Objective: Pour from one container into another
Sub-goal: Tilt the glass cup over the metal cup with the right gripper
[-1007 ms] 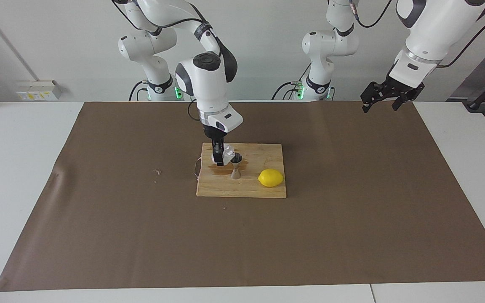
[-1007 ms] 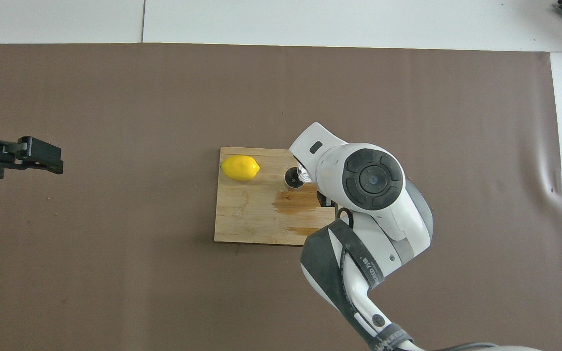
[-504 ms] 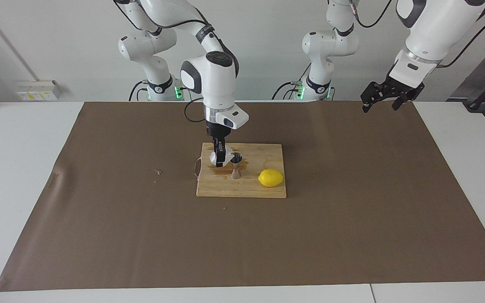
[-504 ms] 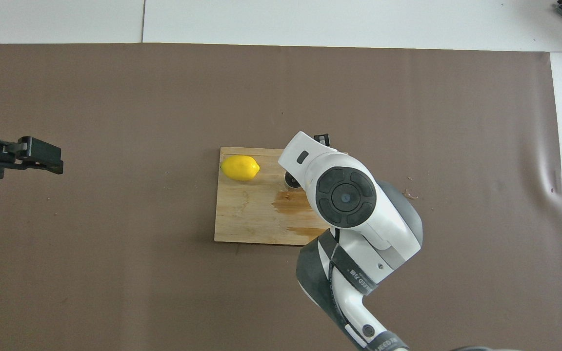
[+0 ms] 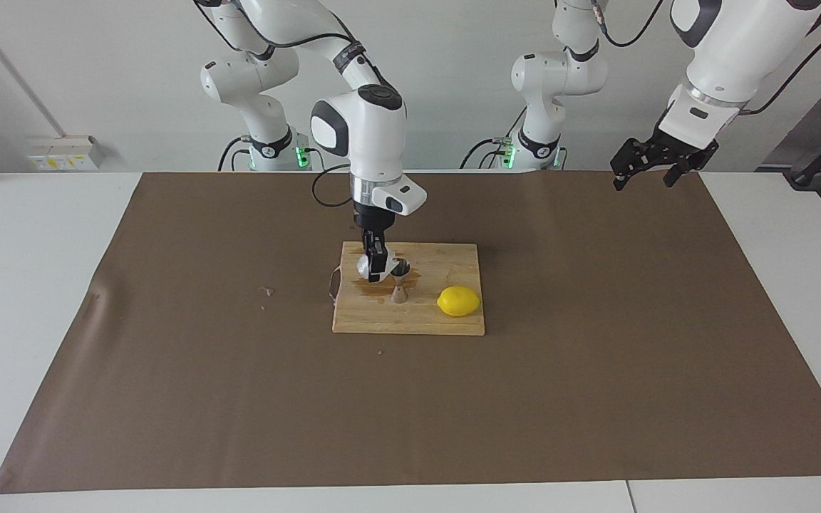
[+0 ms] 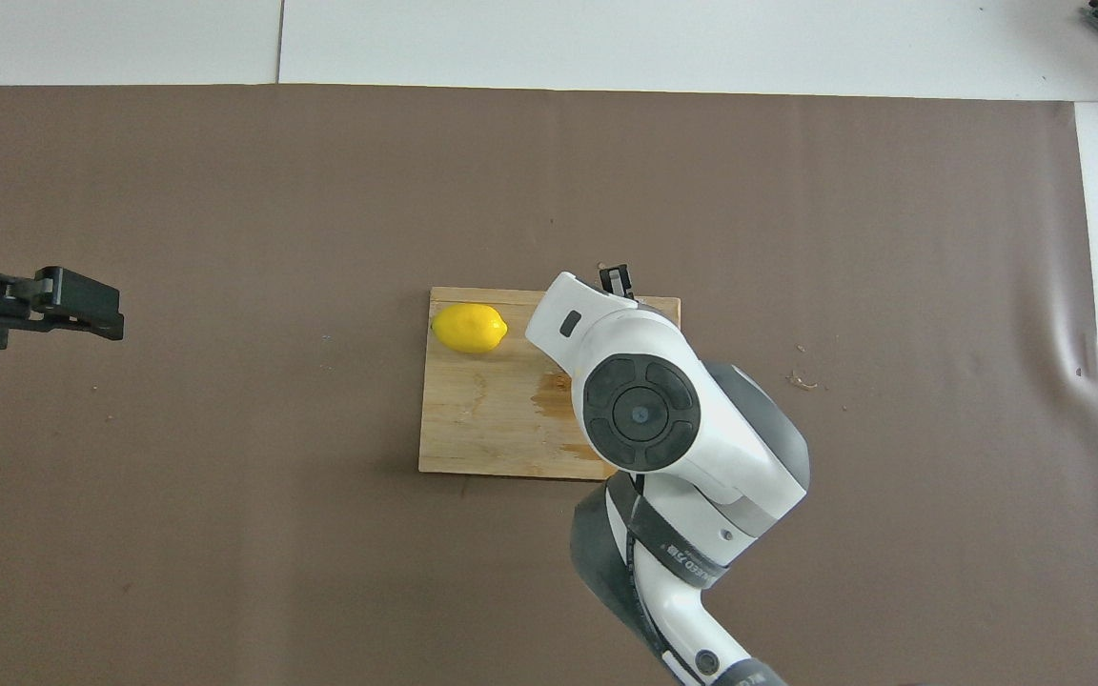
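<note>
My right gripper (image 5: 376, 272) is shut on the small translucent cup (image 5: 364, 268). It holds the cup low over the wooden cutting board (image 5: 446, 260), close beside the steel jigger (image 5: 400, 285) on the side toward the right arm's end. The jigger stands upright on the board. Whether the cup touches the board cannot be told. In the overhead view the right arm's wrist (image 6: 640, 410) hides both the cup and the jigger. My left gripper (image 5: 656, 165) (image 6: 82, 305) waits open and empty, high over the left arm's end of the mat.
A yellow lemon (image 5: 459, 301) (image 6: 469, 328) lies on the board (image 6: 482, 419) beside the jigger, toward the left arm's end. A wet stain (image 6: 554, 393) darkens the board. Small crumbs (image 5: 266, 291) lie on the brown mat (image 5: 596, 370).
The right wrist has turned a little. The cup has stayed beside the jigger. The left arm has not moved.
</note>
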`<state>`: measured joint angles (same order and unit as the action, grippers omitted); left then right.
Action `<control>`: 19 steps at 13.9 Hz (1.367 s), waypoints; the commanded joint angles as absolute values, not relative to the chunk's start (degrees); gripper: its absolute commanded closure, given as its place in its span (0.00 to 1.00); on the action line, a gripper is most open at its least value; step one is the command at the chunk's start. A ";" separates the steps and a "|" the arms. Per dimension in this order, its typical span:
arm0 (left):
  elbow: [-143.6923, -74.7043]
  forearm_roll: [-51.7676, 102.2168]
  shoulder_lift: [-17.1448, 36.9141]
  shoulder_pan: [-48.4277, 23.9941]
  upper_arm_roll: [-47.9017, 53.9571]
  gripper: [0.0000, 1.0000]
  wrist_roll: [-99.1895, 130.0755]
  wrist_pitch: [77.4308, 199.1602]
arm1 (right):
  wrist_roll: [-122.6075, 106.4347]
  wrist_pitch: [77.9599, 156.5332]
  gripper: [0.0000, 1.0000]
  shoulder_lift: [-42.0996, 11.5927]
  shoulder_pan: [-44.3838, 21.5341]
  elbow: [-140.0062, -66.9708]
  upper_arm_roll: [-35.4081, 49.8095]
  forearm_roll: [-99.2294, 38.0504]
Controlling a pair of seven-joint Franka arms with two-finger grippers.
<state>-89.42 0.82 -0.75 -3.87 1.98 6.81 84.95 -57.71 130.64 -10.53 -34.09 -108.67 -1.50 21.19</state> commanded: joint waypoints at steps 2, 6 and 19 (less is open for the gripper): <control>-90.26 0.09 -1.58 -4.13 1.67 0.00 6.94 85.61 | -52.39 129.73 1.00 -10.20 -35.51 -108.63 -1.58 26.97; -90.26 0.09 -1.58 -4.13 1.67 0.00 6.94 85.61 | -52.03 129.81 1.00 -10.28 -35.51 -108.46 -1.58 26.98; -90.26 0.09 -1.58 -4.13 1.67 0.00 6.94 85.61 | -49.83 129.38 1.00 -9.76 -33.93 -106.52 -1.32 15.74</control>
<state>-89.42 0.82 -0.75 -3.87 1.98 6.81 84.95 -49.69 130.49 -10.42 -35.13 -106.89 -1.64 17.94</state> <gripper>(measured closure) 0.000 0.498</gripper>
